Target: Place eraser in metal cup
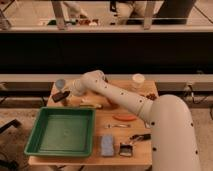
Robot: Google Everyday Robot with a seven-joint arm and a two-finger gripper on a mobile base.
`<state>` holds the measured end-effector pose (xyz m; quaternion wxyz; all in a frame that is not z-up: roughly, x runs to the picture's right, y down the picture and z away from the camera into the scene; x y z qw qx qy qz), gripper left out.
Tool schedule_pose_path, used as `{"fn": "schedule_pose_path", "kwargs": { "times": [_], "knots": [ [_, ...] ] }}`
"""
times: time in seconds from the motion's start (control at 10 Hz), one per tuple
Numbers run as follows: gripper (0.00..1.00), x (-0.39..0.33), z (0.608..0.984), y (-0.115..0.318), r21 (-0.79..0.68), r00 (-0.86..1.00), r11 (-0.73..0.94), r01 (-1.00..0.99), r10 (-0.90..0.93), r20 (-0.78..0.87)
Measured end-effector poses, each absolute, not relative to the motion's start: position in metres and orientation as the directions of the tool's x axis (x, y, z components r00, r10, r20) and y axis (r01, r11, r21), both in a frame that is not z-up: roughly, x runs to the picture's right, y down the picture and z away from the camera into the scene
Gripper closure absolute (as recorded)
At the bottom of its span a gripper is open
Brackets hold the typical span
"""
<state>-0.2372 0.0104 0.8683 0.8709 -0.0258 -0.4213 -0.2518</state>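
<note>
My gripper [65, 95] is at the back left of the wooden table [142, 155], just in front of the pale blue cup [60, 83]. A small black oblong shape [61, 94] lies at its tip, tilted; it looks like the eraser, and I cannot tell whether it is held. A short dark form [59, 100] right under it may be the metal cup, mostly hidden by the gripper. The white arm [120, 100] reaches across the table from the lower right.
A green tray [35, 137] fills the front left. A white cup [137, 79] stands at the back right. A yellowish item [92, 104], an orange item [125, 117], a pale blue block [106, 145], a brush [125, 148] and a black-handled tool [141, 136] lie on the table.
</note>
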Motion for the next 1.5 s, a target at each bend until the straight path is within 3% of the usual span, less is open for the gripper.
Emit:
{"fn": "schedule_pose_path", "kwargs": {
  "times": [0.6, 0.8, 1.5],
  "knots": [
    [1.00, -0.251, 0.879, 0.009, 0.167, 0.503, 0.860, 0.482, -0.428, 0.751],
    [0.94, -0.253, 0.879, 0.011, 0.175, 0.497, 0.850, 0.497, -0.444, 0.746],
    [0.24, -0.252, 0.880, 0.006, 0.173, 0.526, 0.833, 0.526, -0.478, 0.703]
  ]
}}
